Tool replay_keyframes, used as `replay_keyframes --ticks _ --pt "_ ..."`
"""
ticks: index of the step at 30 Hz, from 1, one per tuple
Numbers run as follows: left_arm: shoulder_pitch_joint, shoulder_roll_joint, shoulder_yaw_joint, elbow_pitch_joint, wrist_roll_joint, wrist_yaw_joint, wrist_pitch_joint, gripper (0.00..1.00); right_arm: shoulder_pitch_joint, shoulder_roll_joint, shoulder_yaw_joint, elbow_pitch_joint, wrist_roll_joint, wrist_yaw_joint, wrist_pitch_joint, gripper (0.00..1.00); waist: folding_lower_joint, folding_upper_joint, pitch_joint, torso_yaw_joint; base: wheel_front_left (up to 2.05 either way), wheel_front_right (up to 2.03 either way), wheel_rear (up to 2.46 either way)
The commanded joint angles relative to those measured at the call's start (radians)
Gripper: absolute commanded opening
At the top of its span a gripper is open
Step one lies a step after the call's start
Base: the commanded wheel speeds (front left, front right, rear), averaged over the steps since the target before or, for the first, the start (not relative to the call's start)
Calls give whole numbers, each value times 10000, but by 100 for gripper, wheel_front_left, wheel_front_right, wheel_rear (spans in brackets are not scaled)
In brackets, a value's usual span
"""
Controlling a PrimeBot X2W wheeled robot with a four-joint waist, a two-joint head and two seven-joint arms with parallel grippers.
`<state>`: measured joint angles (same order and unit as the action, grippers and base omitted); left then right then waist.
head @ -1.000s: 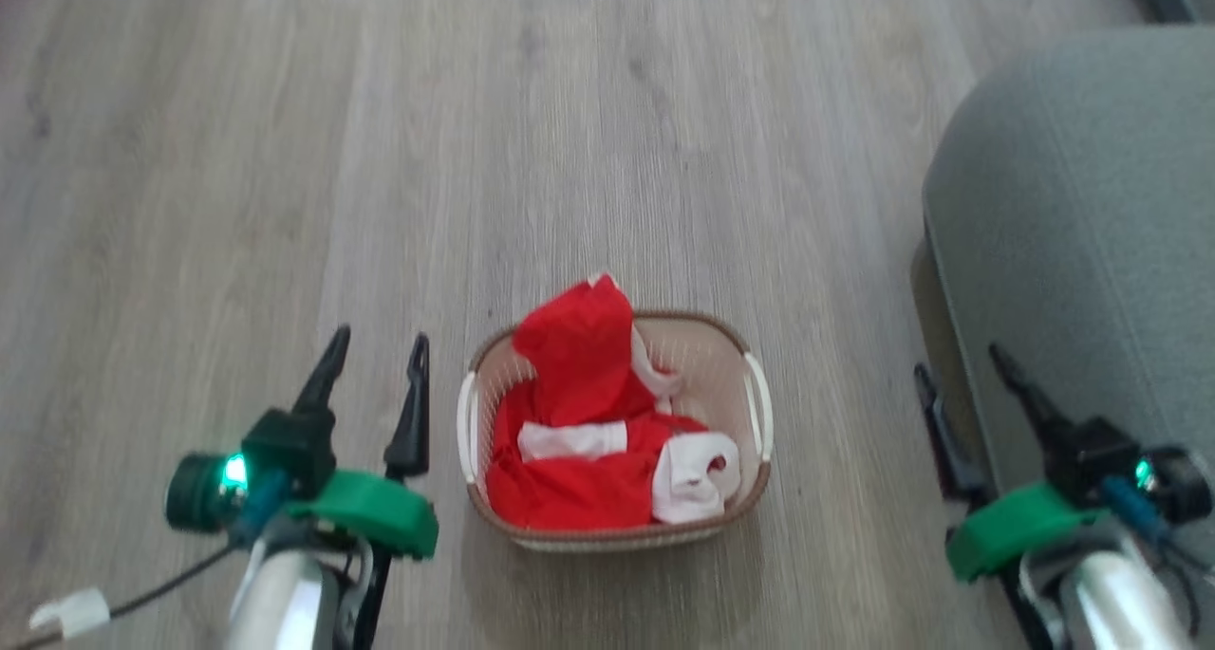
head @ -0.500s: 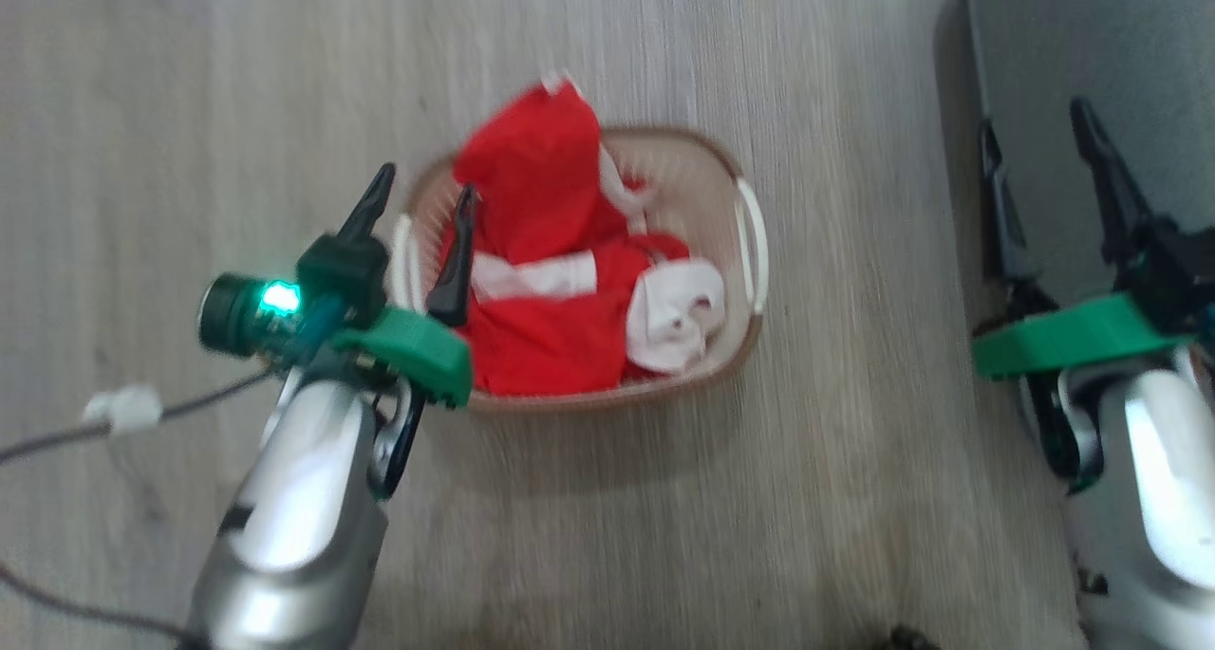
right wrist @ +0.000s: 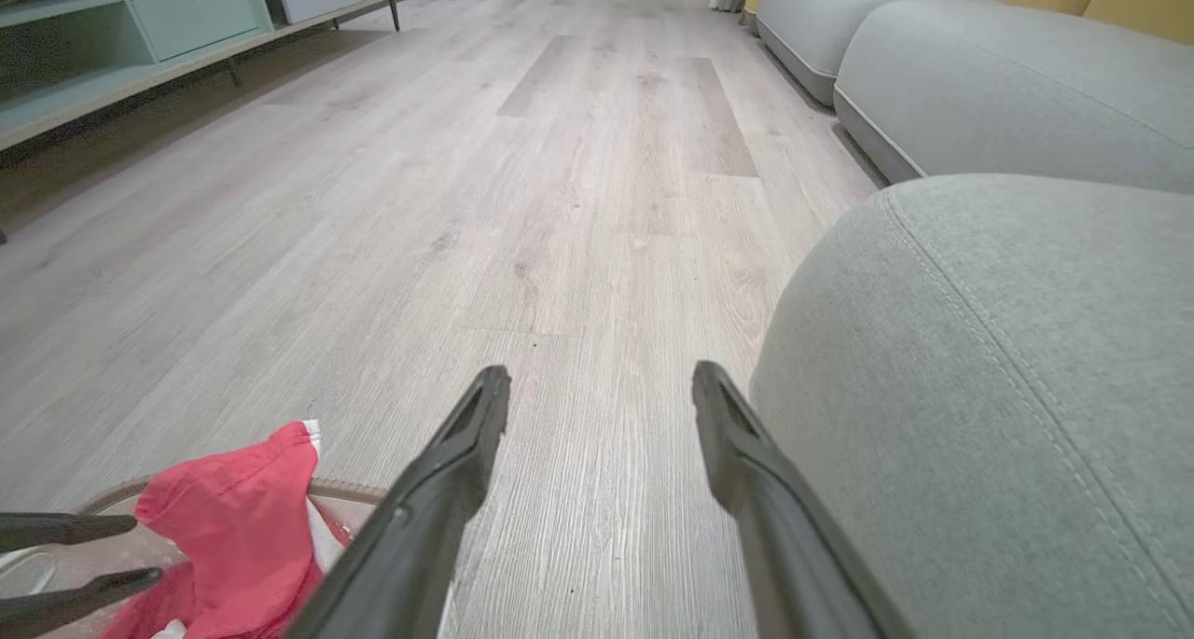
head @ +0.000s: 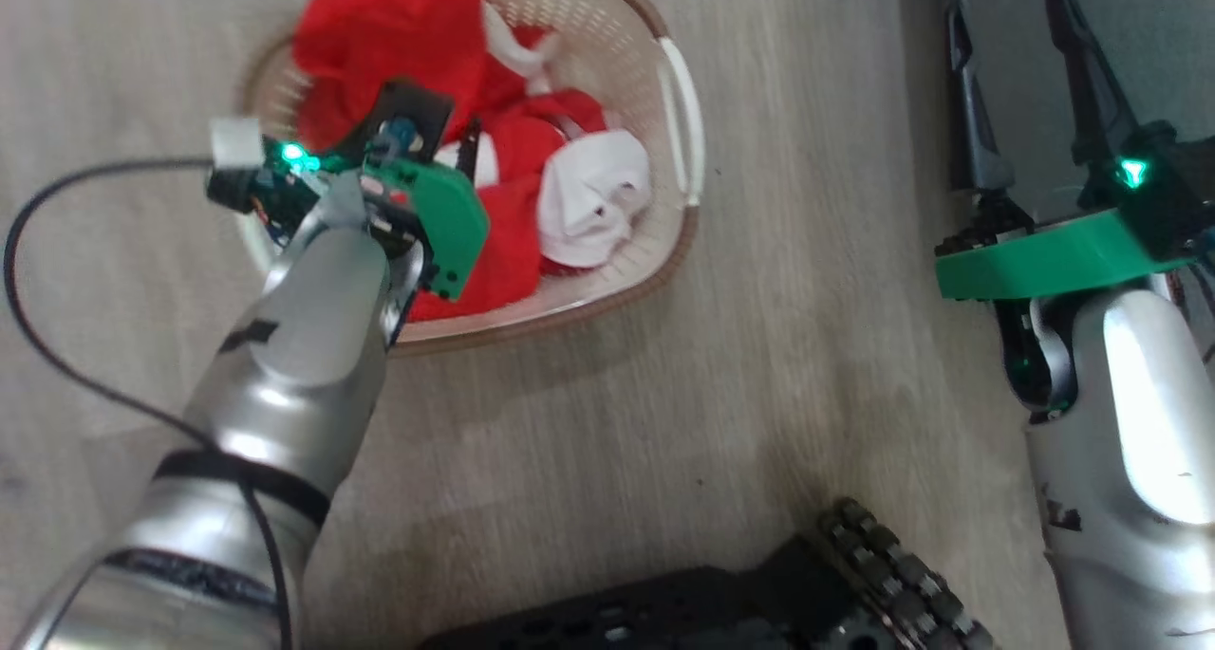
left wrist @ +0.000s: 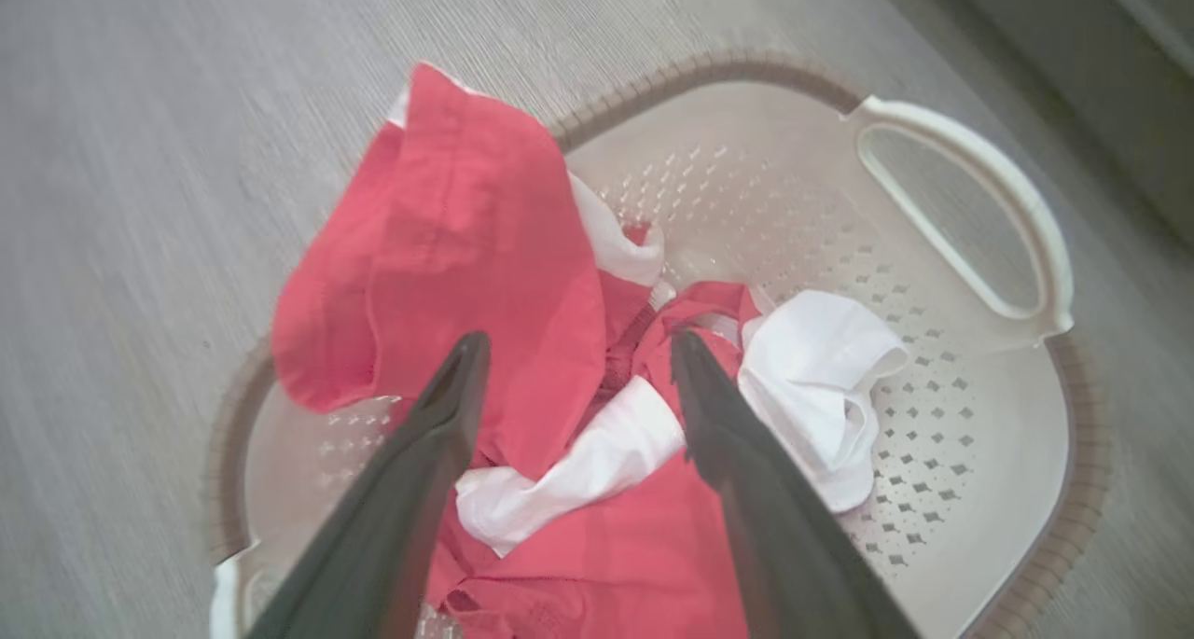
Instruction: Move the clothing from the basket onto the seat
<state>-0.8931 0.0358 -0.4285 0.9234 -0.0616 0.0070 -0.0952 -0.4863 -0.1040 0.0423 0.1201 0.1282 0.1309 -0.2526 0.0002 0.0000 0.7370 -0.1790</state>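
Two dark fingers of the left hand (left wrist: 574, 350) stand spread apart in the left wrist view. They pinch nothing and point down over the clothing (left wrist: 466, 247), a heap of red fabric with white bands lying in the basket (left wrist: 961, 490). One red fold rises over the far rim, and I cannot tell whether the fingertips touch the cloth. The basket sits on the pale wood floor (left wrist: 140, 154). In the head view the left arm reaches over the near-left part of the basket, its wrist covering most of the fingers. The right hand (head: 1004, 0) is held well to the side, fingers parted and empty, at the edge of the grey-green seat (head: 1172, 38), and the robot's dark base (head: 712, 603) shows at the bottom. In the right wrist view the right hand's parted fingers point along the floor just beside the seat's rounded corner, with the red cloth peak low at the left.
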Motion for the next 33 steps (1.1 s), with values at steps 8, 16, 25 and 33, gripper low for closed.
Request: replay_keyframes --ticks 8,16,25,33 --pt "-1460 194 -393 1714 -15 352 1422 100 -246 293 407 -458 370 -2 -92 100 -2 0 1246 -1114 0 0 0" --pt "-2071 618 -533 3090 15 306 2489 100 -383 494 598 -526 679 -2 -92 100 -2 0 2015 -1923 0 0 0" --pt "-2216 1625 -825 3487 229 458 3180 100 -369 534 663 -763 1386 -2 -92 100 -2 0 2716 -2715 0 0 0" --pt "-2212 1451 -857 3511 -30 89 2906 0 -160 536 287 -743 1633 -2 -92 100 -2 0 2795 -2657 0 0 0"
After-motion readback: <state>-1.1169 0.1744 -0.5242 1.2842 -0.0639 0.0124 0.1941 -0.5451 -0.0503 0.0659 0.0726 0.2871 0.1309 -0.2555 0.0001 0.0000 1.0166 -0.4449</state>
